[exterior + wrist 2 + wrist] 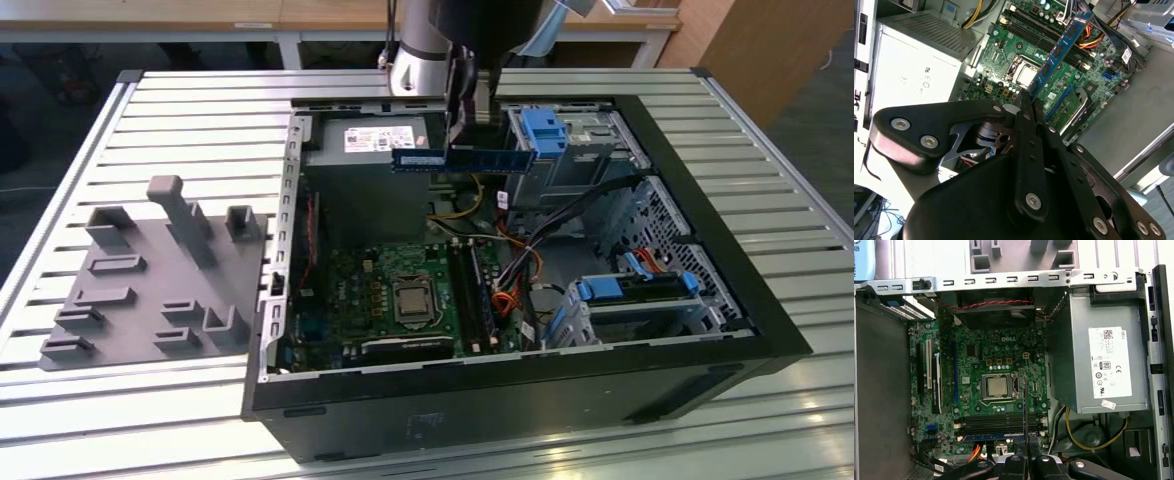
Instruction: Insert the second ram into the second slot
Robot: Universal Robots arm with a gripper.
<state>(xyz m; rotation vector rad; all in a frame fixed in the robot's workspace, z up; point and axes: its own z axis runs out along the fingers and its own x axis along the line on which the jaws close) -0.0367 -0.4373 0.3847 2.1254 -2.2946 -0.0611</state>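
Observation:
My gripper point(467, 142) is shut on the second ram point(461, 158), a thin blue circuit-board stick with a white label. It hangs level above the open computer case, over the power supply's edge, well above the board. In the second wrist view the ram point(1060, 50) sticks out from the black fingers point(1026, 117) over the green motherboard. In the first wrist view the ram point(1024, 410) shows edge-on as a thin line ahead of the gripper point(1026, 460), crossing the row of long dark memory slots point(994, 424). Those slots point(477, 285) lie beside the processor socket point(411, 297).
The black case point(534, 390) lies open on a slatted metal table. A grey power supply point(367, 140) fills its far corner. Blue drive brackets point(541, 130) point(641, 285) and loose cables point(514, 270) crowd the exterior view's right. A grey fixture plate point(147, 280) lies at its left.

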